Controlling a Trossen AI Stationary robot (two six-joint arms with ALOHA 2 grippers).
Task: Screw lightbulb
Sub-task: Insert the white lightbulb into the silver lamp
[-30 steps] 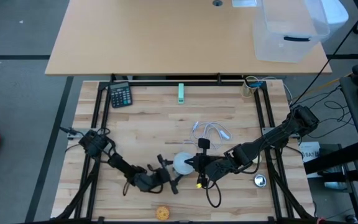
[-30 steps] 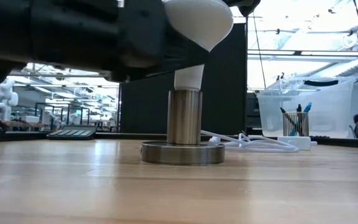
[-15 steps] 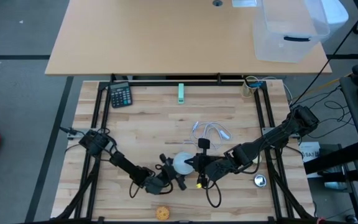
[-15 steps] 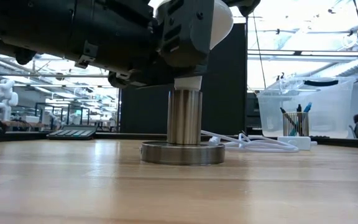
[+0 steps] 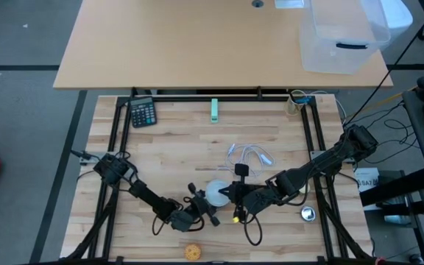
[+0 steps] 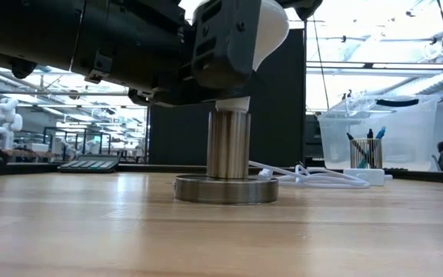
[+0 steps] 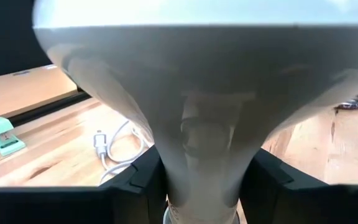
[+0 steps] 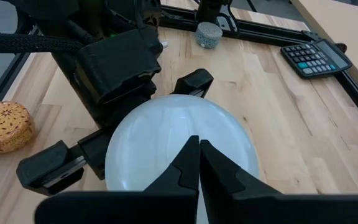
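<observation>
The white lightbulb (image 5: 216, 194) stands upright with its narrow base in a metal socket (image 6: 228, 144) on a round metal foot (image 6: 225, 189), near the table's front middle. My left gripper (image 5: 205, 205) comes at it level from the near left, with its fingers on either side of the cone under the globe (image 7: 204, 93). My right gripper (image 8: 199, 142) is shut, its tips at the globe's right side (image 5: 232, 193). My left gripper pinches the bulb's cone just above the socket (image 7: 166, 177) between its two fingers (image 7: 138, 180), which come in level from the table's near left under the globe. The bulb stays upright in the socket. My right gripper's shut tips lie over the globe's top (image 8: 179, 143); I cannot tell whether they touch it.
A white cable (image 5: 250, 155) lies just behind the bulb. A calculator (image 5: 143, 112) and a green stapler-like piece (image 5: 214, 110) sit at the far edge. A yellowish ball (image 5: 191, 252) lies at the near edge, and a small metal piece (image 5: 308, 213) at the right.
My left gripper has moved toward the table's right, in under the bulb's globe. Its fingers have closed in on the cone, and one finger now covers the cone in the low view. The bulb and my right gripper have kept still.
</observation>
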